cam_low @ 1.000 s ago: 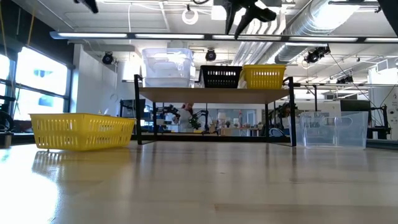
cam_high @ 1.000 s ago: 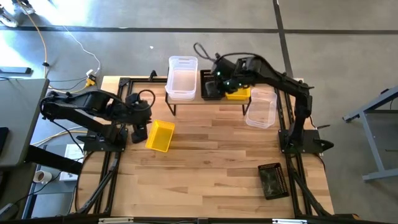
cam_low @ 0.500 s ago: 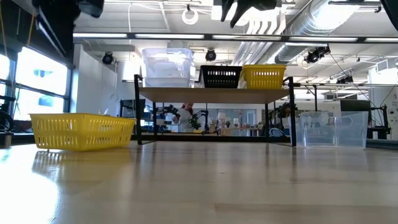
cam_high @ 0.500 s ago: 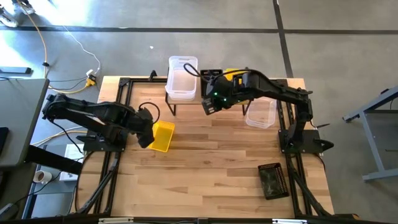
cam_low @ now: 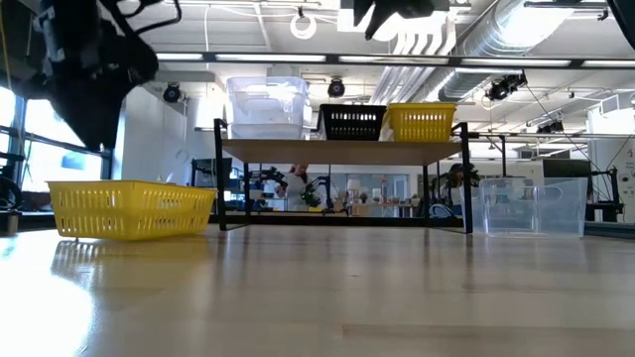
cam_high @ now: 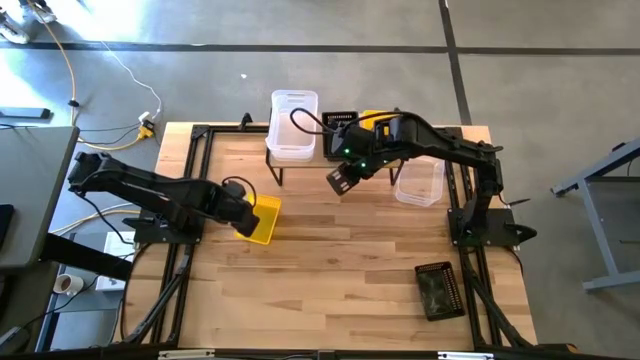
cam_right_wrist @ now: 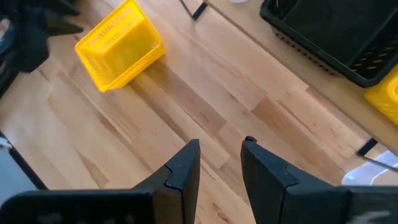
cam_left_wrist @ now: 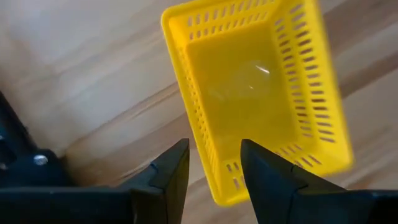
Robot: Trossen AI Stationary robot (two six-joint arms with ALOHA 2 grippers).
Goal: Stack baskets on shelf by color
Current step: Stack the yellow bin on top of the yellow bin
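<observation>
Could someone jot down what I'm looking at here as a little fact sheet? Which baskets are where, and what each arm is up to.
on the shelf: clear basket, black basket, yellow basket, side by side
on the table: yellow basket by left arm, clear basket beside shelf, black basket near front right corner
left gripper: open, over the near rim of the table's yellow basket, not gripping it
right gripper: open, empty, above bare table in front of the shelf
</observation>
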